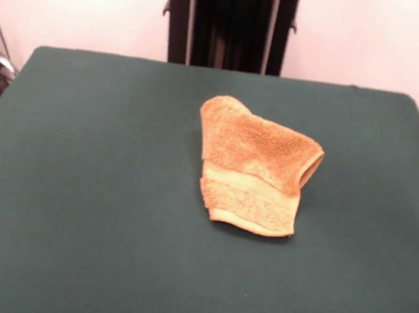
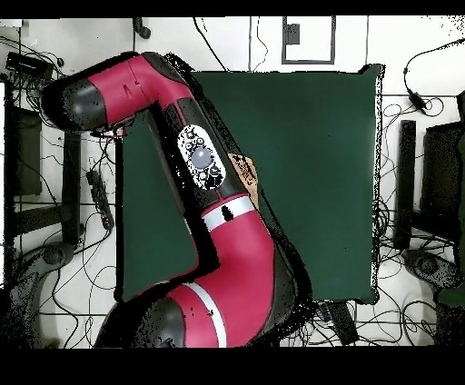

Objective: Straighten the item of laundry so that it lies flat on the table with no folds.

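The orange-tan washcloth (image 1: 255, 166) lies crumpled near the middle of the dark green table (image 1: 74, 185). Its fuzzy upper part is folded over, with a raised loop at its right side. The flat woven band and hemmed edge show at the front. In the overhead view only a small corner of the cloth (image 2: 246, 174) shows beside the red and black arm (image 2: 218, 209), which covers the rest. The table also shows in the overhead view (image 2: 318, 182). No gripper shows in either view.
The robot's black pedestal (image 1: 229, 20) stands at the table's far edge. Cables and equipment lie on the floor around the table (image 2: 91, 191). Dark boxes stand at the right of the overhead view (image 2: 440, 172).
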Robot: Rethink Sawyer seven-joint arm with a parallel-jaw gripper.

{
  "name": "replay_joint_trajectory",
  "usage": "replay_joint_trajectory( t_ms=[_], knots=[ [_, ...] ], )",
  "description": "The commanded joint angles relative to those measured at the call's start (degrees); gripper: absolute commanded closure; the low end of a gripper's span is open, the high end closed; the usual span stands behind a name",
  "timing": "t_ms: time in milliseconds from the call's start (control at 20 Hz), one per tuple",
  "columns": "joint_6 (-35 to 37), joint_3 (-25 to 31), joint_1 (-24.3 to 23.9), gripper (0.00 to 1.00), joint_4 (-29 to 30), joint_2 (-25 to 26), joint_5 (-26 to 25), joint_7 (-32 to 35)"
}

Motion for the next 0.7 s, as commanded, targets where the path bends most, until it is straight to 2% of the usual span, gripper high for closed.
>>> replay_joint_trajectory(
  t_ms=[50, 150, 450, 500, 700],
  knots=[
    [7.15, 3.14, 2.98, 0.00, -6.17, 1.51, -0.90, -17.26],
    [6.12, 2.40, 2.59, 0.00, -4.63, 0.80, -0.09, -15.87],
    [-0.34, -0.81, -0.80, 0.00, 7.09, -4.56, 1.42, -7.71],
    [-3.28, -1.94, -2.40, 0.00, 12.52, -6.83, 1.75, -3.78],
    [-8.04, -2.53, -5.43, 0.00, 22.00, -10.21, 1.97, 1.04]
  ],
)
